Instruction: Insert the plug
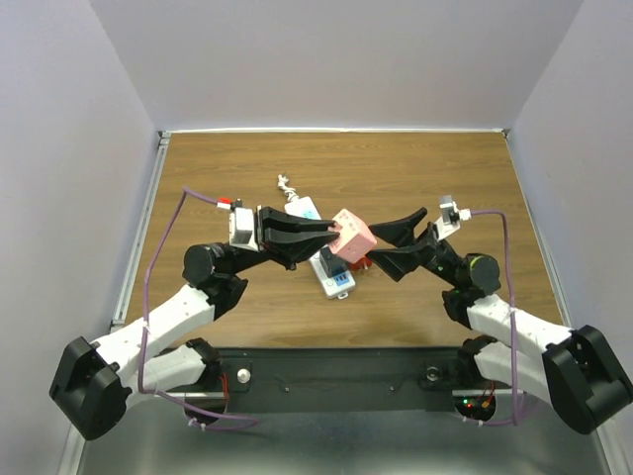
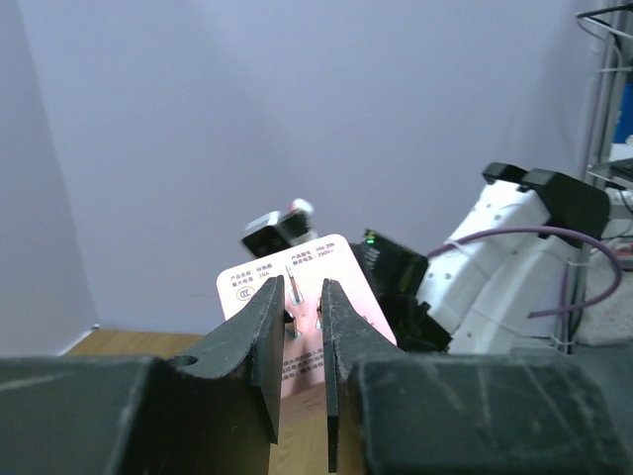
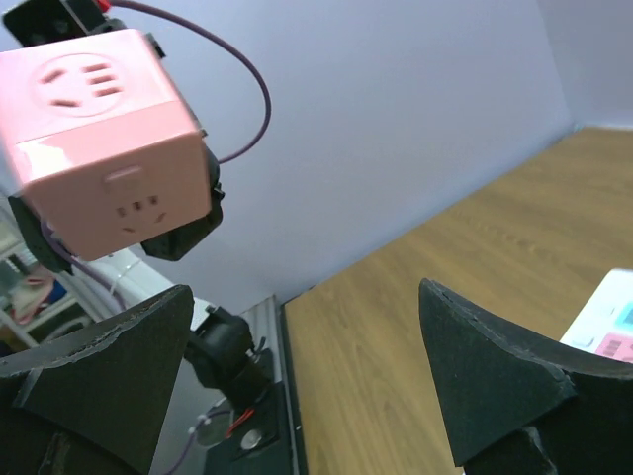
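Note:
The plug is a pink cube (image 1: 354, 236) with socket faces, held in the air over the middle of the table. My left gripper (image 1: 331, 234) is shut on it from the left. In the left wrist view the fingers (image 2: 265, 327) pinch the metal prongs on the cube's labelled face (image 2: 348, 282). My right gripper (image 1: 374, 245) stands open just right of the cube, apart from it. The right wrist view has the cube (image 3: 104, 148) at upper left, above and beyond the wide-open right gripper (image 3: 307, 297). A white power strip (image 1: 333, 275) lies on the table below the cube.
The power strip's far end with its braided cord (image 1: 300, 208) lies behind the left gripper. The power strip's edge (image 3: 608, 322) shows at the right wrist view's lower right. A metal rail (image 1: 138, 237) runs along the table's left side, with grey walls all round.

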Controlling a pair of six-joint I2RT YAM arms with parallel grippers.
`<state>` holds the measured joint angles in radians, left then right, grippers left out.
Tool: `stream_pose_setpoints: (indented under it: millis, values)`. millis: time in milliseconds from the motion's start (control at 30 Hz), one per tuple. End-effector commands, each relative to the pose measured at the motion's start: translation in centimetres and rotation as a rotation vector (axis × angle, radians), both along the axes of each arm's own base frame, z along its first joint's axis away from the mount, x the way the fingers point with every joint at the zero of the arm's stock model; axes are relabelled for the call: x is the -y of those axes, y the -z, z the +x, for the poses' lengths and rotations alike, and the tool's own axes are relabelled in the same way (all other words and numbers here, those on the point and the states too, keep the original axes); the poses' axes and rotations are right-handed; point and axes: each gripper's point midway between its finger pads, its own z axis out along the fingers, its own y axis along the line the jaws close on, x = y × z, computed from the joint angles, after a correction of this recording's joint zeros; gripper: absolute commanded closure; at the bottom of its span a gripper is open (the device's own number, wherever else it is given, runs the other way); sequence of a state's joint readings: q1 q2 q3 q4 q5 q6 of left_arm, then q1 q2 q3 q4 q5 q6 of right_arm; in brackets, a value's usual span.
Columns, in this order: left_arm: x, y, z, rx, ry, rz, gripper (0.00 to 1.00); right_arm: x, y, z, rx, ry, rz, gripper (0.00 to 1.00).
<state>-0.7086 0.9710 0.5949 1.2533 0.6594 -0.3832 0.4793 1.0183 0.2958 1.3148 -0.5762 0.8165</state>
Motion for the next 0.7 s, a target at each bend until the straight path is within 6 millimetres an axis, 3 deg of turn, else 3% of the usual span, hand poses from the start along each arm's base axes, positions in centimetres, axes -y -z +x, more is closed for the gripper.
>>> stream_pose_setpoints:
  millis: [0, 433, 667]
  values:
    - [-2.0, -3.7, -4.3, 0.202, 0.066, -0.150, 1.00, 2.3, -8.3, -7.0, 0.409, -0.120, 0.229, 0.00]
    - [-1.6, -3.6, -4.2, 0.188, 0.098, -0.212, 1.00, 3.8, -9.2, -11.8, 0.591, -0.141, 0.221, 0.00]
    - [-0.9, -3.8, -4.1, 0.188, 0.132, -0.217, 1.00, 4.0, -9.4, -12.2, 0.618, -0.139, 0.221, 0.00]
